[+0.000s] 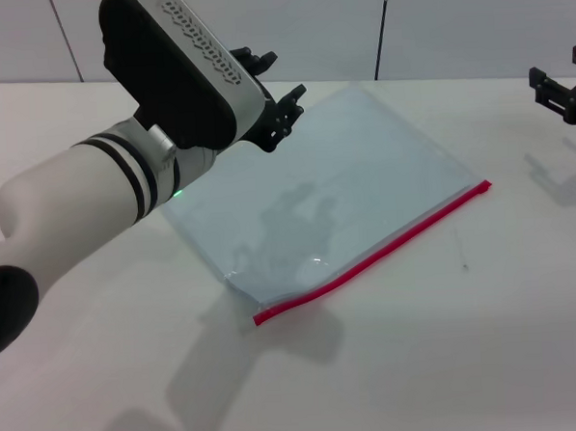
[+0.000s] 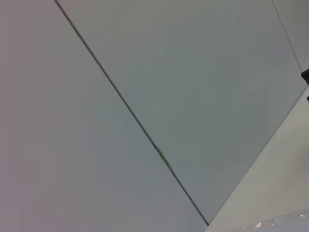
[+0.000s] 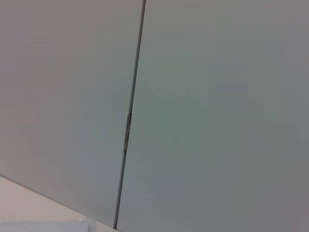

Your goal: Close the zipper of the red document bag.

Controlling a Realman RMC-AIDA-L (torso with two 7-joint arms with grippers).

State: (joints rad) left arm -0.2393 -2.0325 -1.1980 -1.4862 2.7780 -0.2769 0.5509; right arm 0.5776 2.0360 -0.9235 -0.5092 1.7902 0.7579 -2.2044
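bag: flat translucent pale blue-white plastic document bag lies on white desk | zipper: thin red strip along near edge, slider not visible | left end effector above far corner, fingers spread | right end effector idle at far right, cannot tell | handling: probably light, floppy, slippery; pin one end, pinch slider
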